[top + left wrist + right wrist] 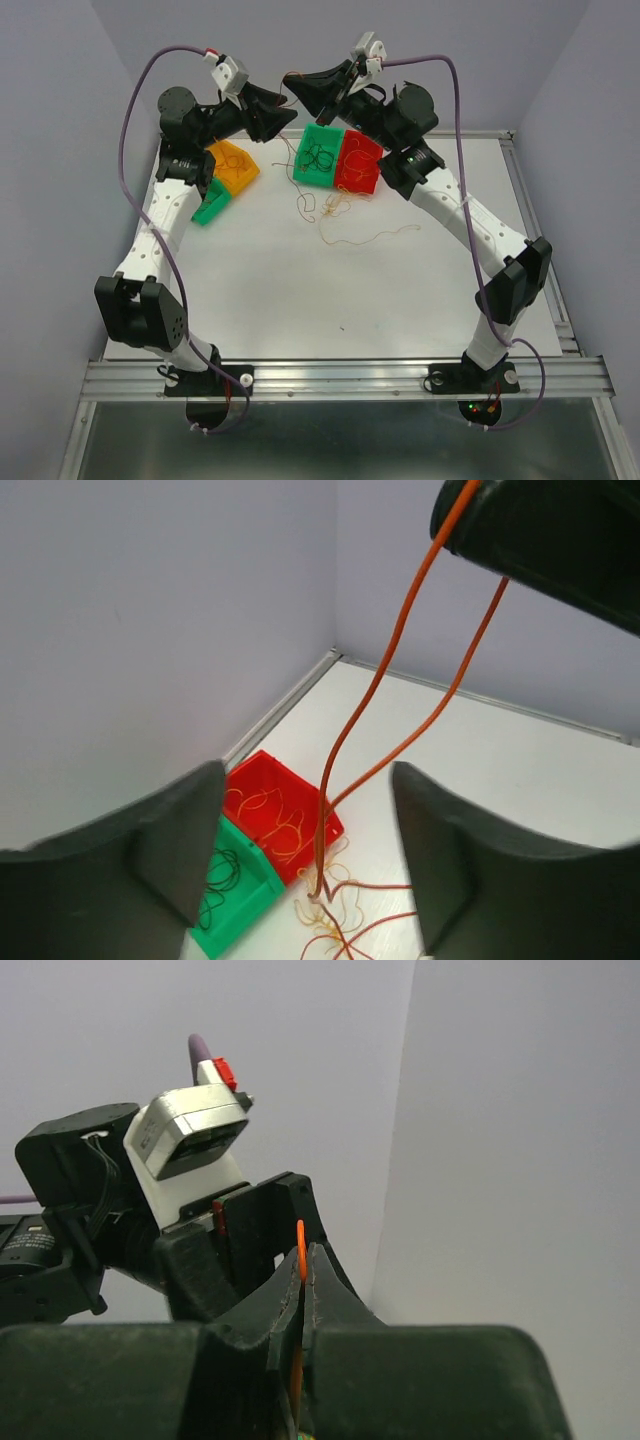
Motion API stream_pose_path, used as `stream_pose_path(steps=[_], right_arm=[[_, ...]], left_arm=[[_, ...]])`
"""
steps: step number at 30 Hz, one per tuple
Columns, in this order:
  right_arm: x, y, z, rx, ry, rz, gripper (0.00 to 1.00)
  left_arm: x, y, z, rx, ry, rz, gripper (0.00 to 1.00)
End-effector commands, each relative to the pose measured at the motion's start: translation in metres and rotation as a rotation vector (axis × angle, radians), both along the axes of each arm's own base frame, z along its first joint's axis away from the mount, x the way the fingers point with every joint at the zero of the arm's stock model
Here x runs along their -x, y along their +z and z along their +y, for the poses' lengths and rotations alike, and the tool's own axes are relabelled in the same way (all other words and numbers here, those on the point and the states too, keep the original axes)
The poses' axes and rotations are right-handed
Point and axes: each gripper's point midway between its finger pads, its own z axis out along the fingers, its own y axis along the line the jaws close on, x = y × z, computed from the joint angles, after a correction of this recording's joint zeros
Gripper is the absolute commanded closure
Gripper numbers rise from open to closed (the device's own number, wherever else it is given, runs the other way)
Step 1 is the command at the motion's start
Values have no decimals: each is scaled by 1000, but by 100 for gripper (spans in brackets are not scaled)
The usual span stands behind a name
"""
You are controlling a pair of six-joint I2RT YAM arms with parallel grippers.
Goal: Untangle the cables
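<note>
White tabletop (300, 290) carries a red plastic bin (358, 162) and a green plastic bin (318, 152), touching side by side at the far end, with thin curled wires in each. Loose orange and red cables (338, 212) lie tangled just in front of them. Right gripper (303, 1260) is held high, jaws closed on one thin orange cable (300, 1238) that hangs down to the tangle. Left gripper (308, 775) faces it, jaws wide, the cable between them.
</note>
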Motion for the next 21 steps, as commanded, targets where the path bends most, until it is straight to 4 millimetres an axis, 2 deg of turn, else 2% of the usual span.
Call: stream_pose_path(steps=[1,2,3,4,5,7,9,10,11,12,14,15,16,17,18,19,20,21], right_arm=[[22,31,-10,-62,18,-64,100],[21,31,-11,-66,11,-59,99],[19,31,-13,-69,-2,-56,99],[18,28,-15,-69,-15,-47,99],[13,27,-19,-73,-50,-40,100],[9,22,-24,-75,-91,-29,99],[-2,9,-35,-82,-169,16,99],[-5,3,-40,-86,-200,37,99],[-10,-4,-45,-91,-232,59,99],[-17,-23,-55,-92,-290,109,99],[-22,-36,-68,-116,-329,139,100],[-21,-59,-71,-89,-330,172,99],[-19,-66,-70,-81,-314,174,94],[-16,-81,-66,-50,-283,181,63],[-12,-91,-63,-26,-257,179,49],[-8,-114,-57,14,-224,182,36],[-4,-125,-52,35,-193,177,21],[4,-131,-45,52,-138,149,16]], left_arm=[[-1,27,-8,-18,9,-72,49],[-7,24,-7,-26,26,-55,84],[-9,23,-6,-30,35,-49,95],[-11,21,-4,-38,49,-48,100],[-15,14,-3,-48,71,-34,100],[-14,13,2,-71,102,-62,100],[-12,11,7,-105,133,-67,100],[-12,1,9,-130,139,-17,100],[-12,1,11,-150,153,-14,100],[-13,10,15,-163,182,-27,100],[-16,0,24,-238,230,6,100],[-16,9,27,-250,252,-13,100],[-17,10,30,-269,267,-17,100],[-18,5,35,-304,290,-8,100],[-16,13,37,-312,300,-23,100],[-16,14,38,-321,306,-24,100],[-15,15,38,-334,308,-30,100],[-12,16,37,-341,303,-23,100]])
